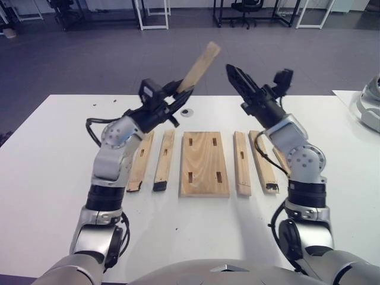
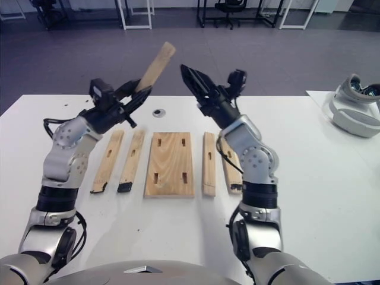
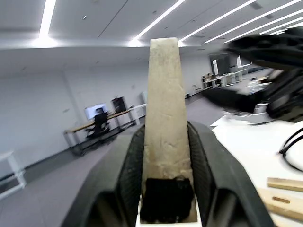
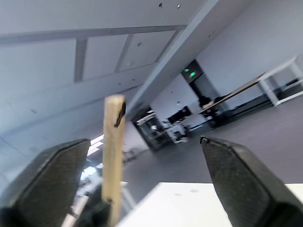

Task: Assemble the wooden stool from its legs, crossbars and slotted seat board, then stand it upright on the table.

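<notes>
The left gripper (image 1: 180, 90) is clamped on one end of a wooden piece (image 1: 200, 64), probably a leg, held tilted in the air. The right gripper (image 1: 233, 72) hangs near it, fingers spread and empty. Best to take the free end squarely, then line it up with a slot in the seat board (image 1: 205, 163) lying flat on the table (image 1: 59, 148).

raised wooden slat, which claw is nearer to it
left. the left claw is shut on the lower end of the wooden slat, holding it up; the right claw is open, raised off to the slat's right, not touching it
</notes>
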